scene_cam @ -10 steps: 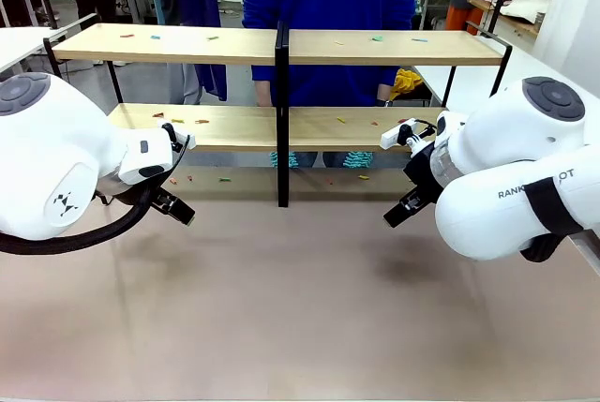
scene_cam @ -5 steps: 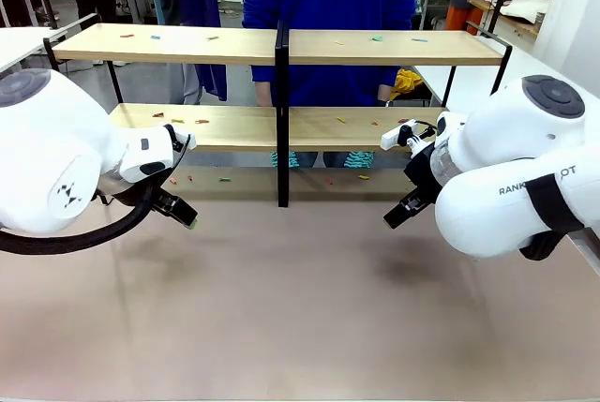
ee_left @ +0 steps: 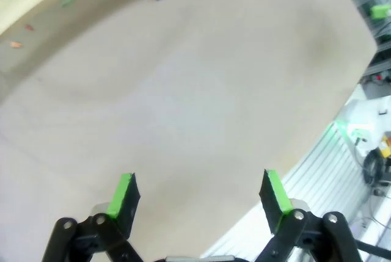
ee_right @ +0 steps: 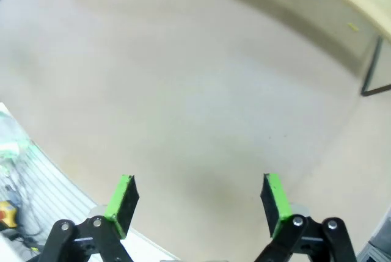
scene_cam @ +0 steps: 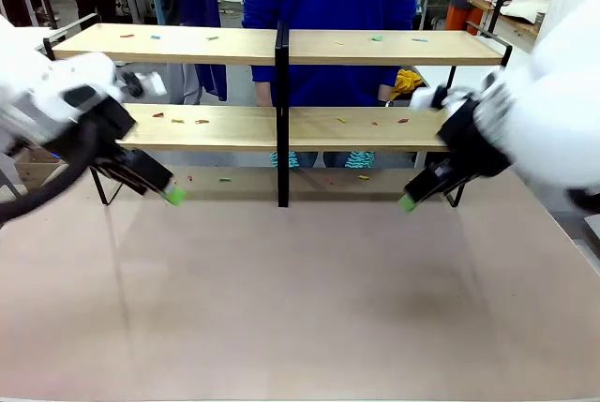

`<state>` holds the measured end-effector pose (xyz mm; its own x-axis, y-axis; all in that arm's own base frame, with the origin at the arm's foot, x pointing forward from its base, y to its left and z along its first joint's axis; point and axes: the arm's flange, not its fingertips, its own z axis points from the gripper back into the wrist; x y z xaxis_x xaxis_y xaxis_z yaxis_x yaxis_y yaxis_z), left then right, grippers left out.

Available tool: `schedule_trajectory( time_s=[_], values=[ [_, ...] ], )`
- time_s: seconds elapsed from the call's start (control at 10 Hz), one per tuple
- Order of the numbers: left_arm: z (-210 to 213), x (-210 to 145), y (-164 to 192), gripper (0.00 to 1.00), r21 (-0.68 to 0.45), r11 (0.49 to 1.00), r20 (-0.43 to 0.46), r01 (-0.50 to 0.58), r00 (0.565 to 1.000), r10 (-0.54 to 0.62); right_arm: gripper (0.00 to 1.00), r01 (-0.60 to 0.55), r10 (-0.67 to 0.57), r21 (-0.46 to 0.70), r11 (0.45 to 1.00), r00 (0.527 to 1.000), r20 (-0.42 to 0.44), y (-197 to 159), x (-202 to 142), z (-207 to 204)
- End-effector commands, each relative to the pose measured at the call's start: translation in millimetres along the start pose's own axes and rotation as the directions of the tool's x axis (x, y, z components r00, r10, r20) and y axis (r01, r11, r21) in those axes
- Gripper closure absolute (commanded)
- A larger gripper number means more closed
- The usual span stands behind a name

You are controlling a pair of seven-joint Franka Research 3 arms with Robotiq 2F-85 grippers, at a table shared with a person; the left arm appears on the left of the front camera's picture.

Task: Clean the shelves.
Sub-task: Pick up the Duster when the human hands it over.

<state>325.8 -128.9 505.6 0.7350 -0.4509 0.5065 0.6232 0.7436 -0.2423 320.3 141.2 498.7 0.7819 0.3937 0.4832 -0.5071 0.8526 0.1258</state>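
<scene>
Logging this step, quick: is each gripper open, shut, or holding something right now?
Left gripper: open, holding nothing.
Right gripper: open, holding nothing.

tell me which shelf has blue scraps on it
The top shelf: a blue scrap lies on each half of it. The bottom shelf carries only red, orange and yellow bits.

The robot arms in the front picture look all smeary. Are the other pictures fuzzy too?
Front view: the black, green-padded left gripper and right gripper are smeared; the light-wood, black-framed shelves look sharp. Wrist views: green pads crisp, beige tabletop soft.
</scene>
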Motion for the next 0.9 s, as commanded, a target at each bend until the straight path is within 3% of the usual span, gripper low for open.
schedule_trajectory(
  time_s=[0.0, 0.1, 0.2, 0.3, 0.4, 0.5, 0.7, 0.8],
  values=[
    [39.2, -70.4, -38.0, 0.0, 0.102, 0.993, 0.147, 0.062, 0.986, -0.077, 0.0, 0.005, 0.011, -0.09, 0.996, 0.983, 0.184, 23.4, -57.5, 65.7],
    [57.7, -90.4, -53.8, 0.0, 0.224, 0.972, 0.299, 0.074, 0.944, -0.141, 0.0, 0.106, 0.03, -0.349, 0.931, 0.931, 0.363, 44.0, -70.1, 85.6],
    [37.4, -0.9, -13.6, 0.0, 0.034, 0.999, 0.066, 0.03, 0.997, -0.032, 0.0, 0.006, -0.004, -0.016, 1.0, 0.996, 0.093, 8.9, -4.9, 50.3],
    [77.2, -0.4, -30.9, 0.0, 0.104, 0.993, 0.174, 0.062, 0.981, -0.079, 0.0, 0.025, 0.0, -0.107, 0.994, 0.975, 0.224, 24.4, -8.4, 96.9],
    [90.6, 13.2, -44.1, 0.0, 0.311, 0.949, 0.274, -0.049, 0.961, -0.04, 0.0, -0.004, 0.039, -0.108, 0.994, 0.948, 0.316, 42.0, 14.5, 98.8],
    [102.6, 19.9, -60.6, 0.0, 0.443, 0.888, 0.345, -0.124, 0.938, -0.041, 0.0, -0.029, 0.072, -0.128, 0.991, 0.937, 0.343, 60.0, 29.3, 107.3],
    [113.1, 21.8, -85.7, 0.0, 0.533, 0.834, 0.376, -0.139, 0.923, -0.087, 0.0, -0.064, 0.114, -0.154, 0.986, 0.932, 0.344, 82.6, 47.0, 117.0],
    [116.6, 19.0, -94.9, 0.0, 0.504, 0.858, 0.362, -0.102, 0.927, -0.103, 0.0, -0.015, 0.076, -0.161, 0.987, 0.921, 0.381, 90.8, 50.0, 121.0]
  ],
)
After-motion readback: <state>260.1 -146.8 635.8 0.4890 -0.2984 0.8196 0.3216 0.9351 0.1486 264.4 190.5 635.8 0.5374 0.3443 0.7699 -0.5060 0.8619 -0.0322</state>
